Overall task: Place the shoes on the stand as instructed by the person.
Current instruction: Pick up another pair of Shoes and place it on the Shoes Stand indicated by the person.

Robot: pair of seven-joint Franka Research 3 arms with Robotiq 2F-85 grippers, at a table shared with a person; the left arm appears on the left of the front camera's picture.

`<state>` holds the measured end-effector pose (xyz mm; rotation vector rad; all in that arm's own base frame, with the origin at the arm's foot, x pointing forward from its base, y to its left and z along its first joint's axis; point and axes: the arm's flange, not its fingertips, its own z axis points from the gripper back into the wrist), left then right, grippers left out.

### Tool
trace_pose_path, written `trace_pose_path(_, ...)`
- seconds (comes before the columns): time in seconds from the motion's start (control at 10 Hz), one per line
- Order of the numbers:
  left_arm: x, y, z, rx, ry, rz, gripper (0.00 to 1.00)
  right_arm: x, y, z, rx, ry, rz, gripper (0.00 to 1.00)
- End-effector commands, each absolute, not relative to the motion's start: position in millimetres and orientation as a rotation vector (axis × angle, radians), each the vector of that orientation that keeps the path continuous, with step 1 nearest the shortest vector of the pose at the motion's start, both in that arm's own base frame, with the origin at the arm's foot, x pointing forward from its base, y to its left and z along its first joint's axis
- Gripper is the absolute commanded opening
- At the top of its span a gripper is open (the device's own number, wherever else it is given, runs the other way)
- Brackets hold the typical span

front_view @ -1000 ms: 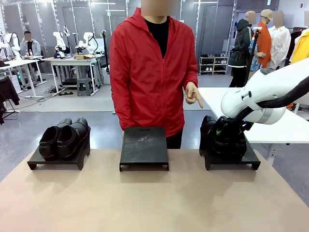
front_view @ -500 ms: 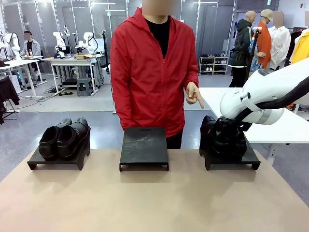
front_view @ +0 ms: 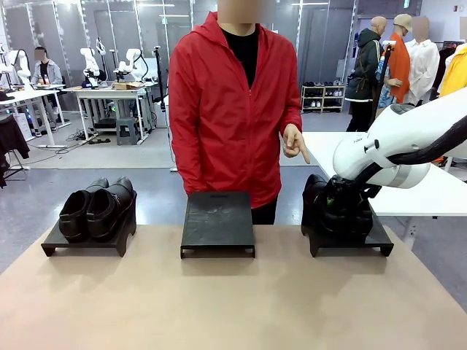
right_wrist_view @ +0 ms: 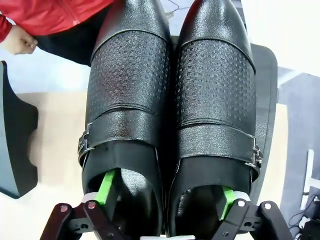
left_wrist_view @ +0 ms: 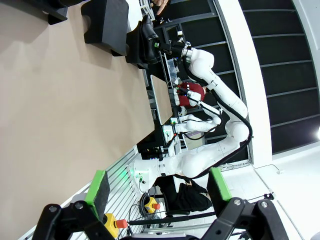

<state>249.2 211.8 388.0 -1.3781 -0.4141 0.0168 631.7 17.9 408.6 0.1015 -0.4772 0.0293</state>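
Observation:
One pair of glossy black shoes sits on the left stand. The middle stand is bare. The second pair rests side by side on the right stand, toes toward the person. My right gripper is open, with one green pad inside each shoe's opening; the front view shows that gripper low over the pair. The person's hand points down at the right side. My left gripper hangs open with nothing between its fingers, far from the stands.
The tan table stretches bare in front of the three stands. A white table stands behind the right stand. In the right wrist view the middle stand's edge lies left of the pair.
The person's pointing hand has shifted slightly to the right. My right arm has barely moved over the right pair. The shoes and stands stay put.

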Motion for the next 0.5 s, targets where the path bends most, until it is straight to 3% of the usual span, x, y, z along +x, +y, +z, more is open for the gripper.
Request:
trace_pose_path(0.0,245,211,388,-1.383,-0.423,-0.007,1.0,612,11,427,0.167,-0.457,0.067,0.9)
trace_pose_path(0.4,245,211,388,-1.383,-0.423,-0.007,1.0,519,-51,502,0.377,-0.358,0.126,0.9)
